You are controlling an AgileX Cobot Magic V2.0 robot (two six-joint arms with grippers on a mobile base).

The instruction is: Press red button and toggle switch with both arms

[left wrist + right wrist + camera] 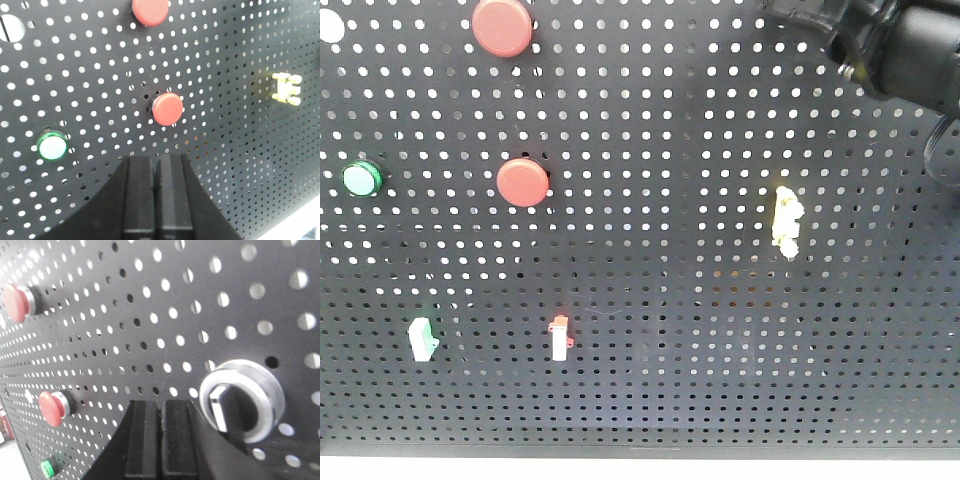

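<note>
Two red buttons sit on the black pegboard (670, 400), one at the top (502, 27) and one lower (524, 182). In the left wrist view my left gripper (156, 161) is shut and empty, just below and short of the lower red button (167, 108). In the right wrist view my right gripper (161, 406) is shut and empty, just left of the toggle switch (242, 400), a silver ring with a short black stub lever. The switch does not show in the front view. A glossy black arm (895, 45) shows at the top right there.
A green button (362, 179) sits left of the lower red button. A yellow lever (786, 217) is at the right. A white lever on a green base (423, 338) and one on a red base (560, 337) are lower down. The board's bottom edge runs along the view's bottom.
</note>
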